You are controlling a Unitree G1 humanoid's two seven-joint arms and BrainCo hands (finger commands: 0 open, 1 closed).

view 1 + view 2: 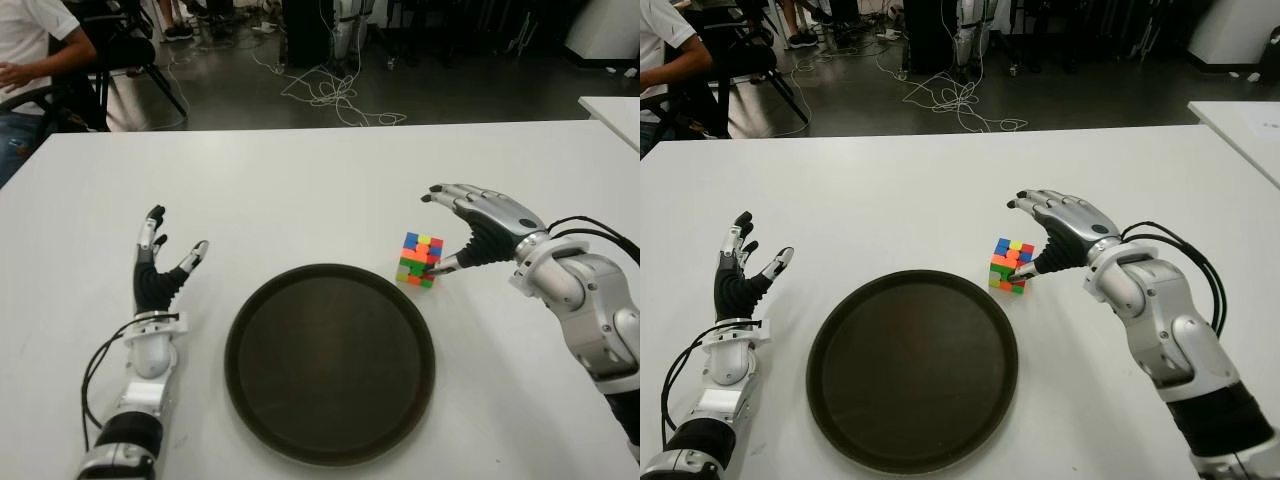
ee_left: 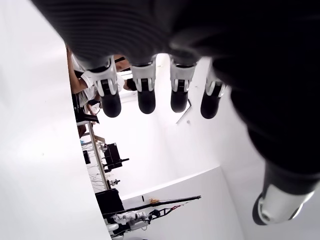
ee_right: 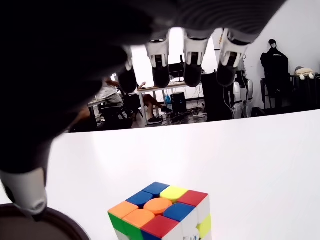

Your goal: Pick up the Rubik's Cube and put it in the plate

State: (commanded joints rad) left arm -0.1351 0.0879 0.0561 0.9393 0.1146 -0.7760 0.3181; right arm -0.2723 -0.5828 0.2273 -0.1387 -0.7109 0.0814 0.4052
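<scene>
**Right hand over cube, nothing gripped**

Rubik's Cube (image 1: 421,259) stands on the white bench (image 1: 300,190), just beside the plate (image 1: 330,362) at its far right rim; cannot tell whether they touch. Right hand (image 1: 478,222) hovers over and to the right of the cube, fingers (image 3: 192,57) spread above it, thumb tip low by the cube's near right side. Not clamped. Left hand (image 1: 160,262) shows left of the plate, fingers apart, empty. Bare bench lies beyond the cube up to the far edge. A second table's corner (image 1: 612,110) shows far right.
</scene>
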